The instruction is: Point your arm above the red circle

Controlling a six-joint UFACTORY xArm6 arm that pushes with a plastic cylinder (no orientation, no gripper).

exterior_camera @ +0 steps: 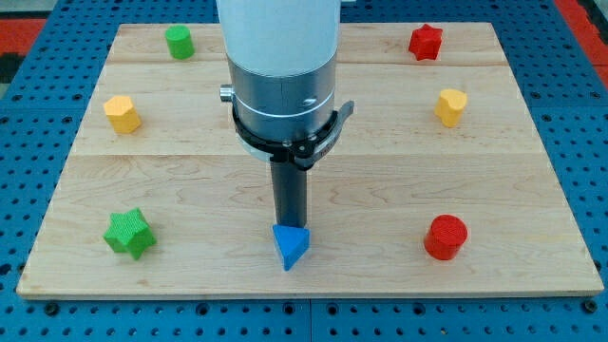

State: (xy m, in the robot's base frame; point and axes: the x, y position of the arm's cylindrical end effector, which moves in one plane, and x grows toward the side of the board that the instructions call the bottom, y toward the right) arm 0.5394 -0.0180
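Seven small blocks sit on our wooden board (380, 142). Our arm's white and silver body (280, 66) fills the view's top centre. Its rod has no jaws. Our tip (290, 226) touches the blue triangular block (290, 246). The red circle (446, 237) lies well to the view's right of the tip. A green star (128, 233) sits at the view's bottom left.

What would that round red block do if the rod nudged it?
The red circle would probably slide rather than roll, since it stands on a flat end. It looks squat, so tipping seems unlikely. My tip is away to the view's left, behind the blue block.
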